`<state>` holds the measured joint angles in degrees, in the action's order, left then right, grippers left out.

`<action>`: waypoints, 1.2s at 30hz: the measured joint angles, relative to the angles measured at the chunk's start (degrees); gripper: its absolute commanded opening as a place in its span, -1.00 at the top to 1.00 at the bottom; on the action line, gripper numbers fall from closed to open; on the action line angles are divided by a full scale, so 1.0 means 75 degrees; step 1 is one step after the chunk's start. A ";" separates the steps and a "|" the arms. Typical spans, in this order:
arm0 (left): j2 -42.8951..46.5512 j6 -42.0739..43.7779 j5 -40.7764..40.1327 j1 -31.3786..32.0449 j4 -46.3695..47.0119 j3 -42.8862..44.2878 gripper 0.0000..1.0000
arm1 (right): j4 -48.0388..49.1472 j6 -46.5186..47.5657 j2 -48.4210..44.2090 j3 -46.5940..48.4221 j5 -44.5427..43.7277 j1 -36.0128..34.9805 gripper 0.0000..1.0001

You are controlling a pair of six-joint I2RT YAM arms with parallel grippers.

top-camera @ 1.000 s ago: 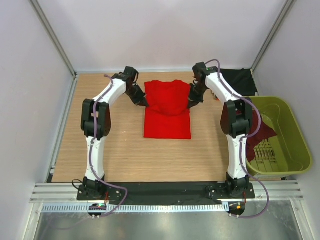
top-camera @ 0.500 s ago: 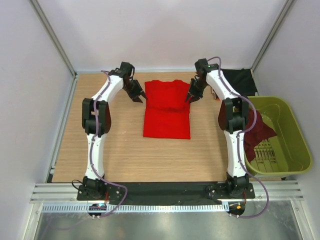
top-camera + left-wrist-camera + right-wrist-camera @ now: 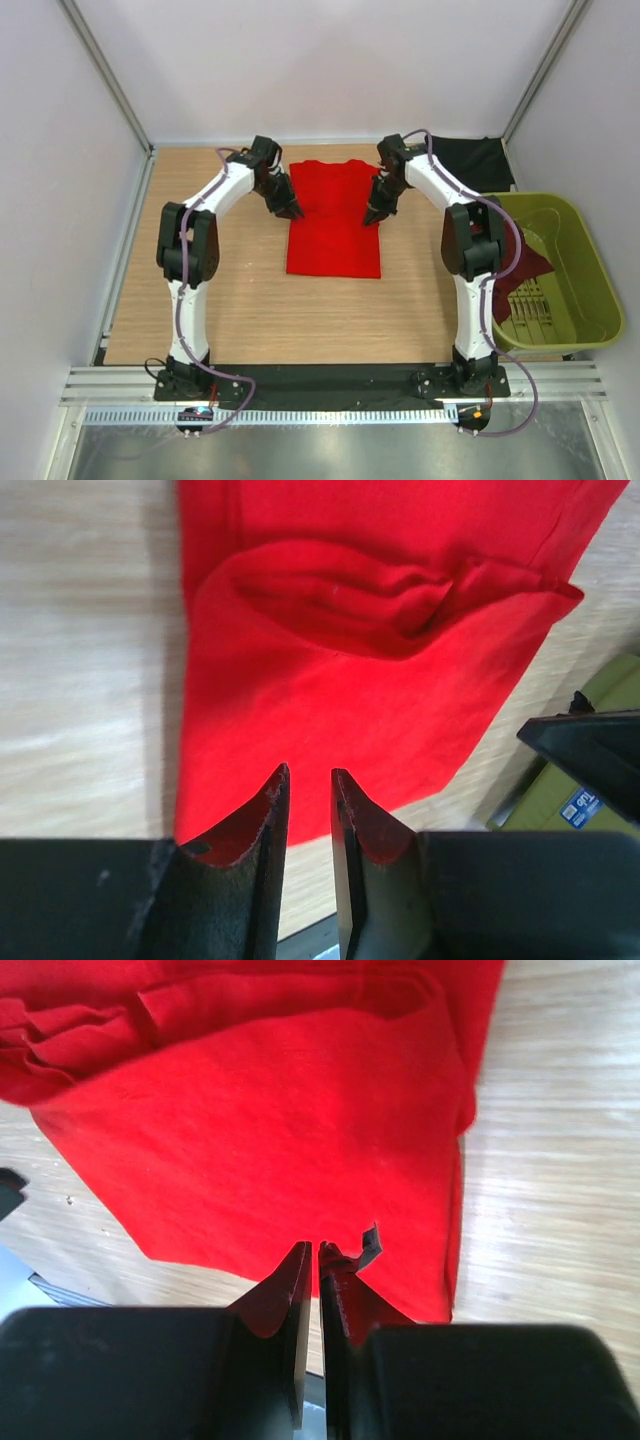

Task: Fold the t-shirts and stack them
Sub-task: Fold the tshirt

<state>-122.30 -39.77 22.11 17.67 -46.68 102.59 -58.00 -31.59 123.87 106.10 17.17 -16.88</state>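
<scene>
The left gripper (image 3: 308, 772) holds its jaws slightly parted. The slot between them shows only red cloth and wood below, so they are released and grasping nothing. The right gripper (image 3: 313, 1245) has its jaws drawn to a hairline slit right at the cloth's border, and I cannot tell whether they pinch that edge or are simply nearly closed above it. Under and between both sets of jaws lies the red t-shirt (image 3: 335, 225), flat on the wooden surface (image 3: 230, 300), with the left jaws at one long side and the right jaws at the other. It appears already narrowed into an upright panel, the sleeves turned in and a puckered crease showing ahead of the left jaws. Its long axis runs crosswise to the line joining the two jaws, from the arm bases toward the back wall. I cannot tell which end carries the collar. Beyond the right jaws, in the far corner, the black t-shirt (image 3: 480, 160) lies folded, and outward again the dark maroon t-shirt (image 3: 525, 265) hangs inside the olive-green basket (image 3: 540, 199). By my reading the task is partway through: one shirt part-folded and probably needing a crosswise fold, one untouched, one already folded.
</scene>
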 measured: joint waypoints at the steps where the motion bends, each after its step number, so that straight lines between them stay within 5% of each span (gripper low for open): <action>1: -0.0119 0.0003 0.0029 0.0041 0.0012 0.0090 0.52 | 0.0050 0.0000 0.0044 0.0044 -0.0006 -0.0032 0.70; 8: -0.1352 0.0012 0.0017 0.0032 0.0079 0.1218 0.44 | 0.0192 0.0029 0.1151 0.1303 -0.0207 0.0201 0.69; 17: -0.2197 -0.0058 -0.0009 -0.0385 0.0029 0.2104 0.34 | 0.0303 0.0099 0.1690 0.1454 -0.0376 0.0717 0.62; 22: -0.2043 0.0160 -0.0163 -0.0574 -0.0353 0.2209 0.28 | 0.0254 0.0178 0.1684 0.1533 -0.0396 0.0708 0.39; 26: -0.1035 0.0595 -0.0291 -0.0618 -0.0600 0.1099 0.24 | 0.0052 0.0277 0.1370 0.1343 -0.0160 0.0694 0.21; 32: 0.1504 0.1008 0.0149 -0.0592 -0.0527 -0.1781 0.22 | -0.0067 0.0577 -0.0460 -0.0641 0.0280 0.0644 0.06; 36: 0.1990 0.0997 0.0702 -0.0551 -0.0204 -0.2841 0.21 | -0.0085 0.0746 -0.1422 -0.1757 0.0475 0.0522 0.02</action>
<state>-107.37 -32.29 27.38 13.54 -48.21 81.28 -58.63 -26.00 113.21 92.92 20.73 -12.97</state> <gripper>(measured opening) 0.391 0.479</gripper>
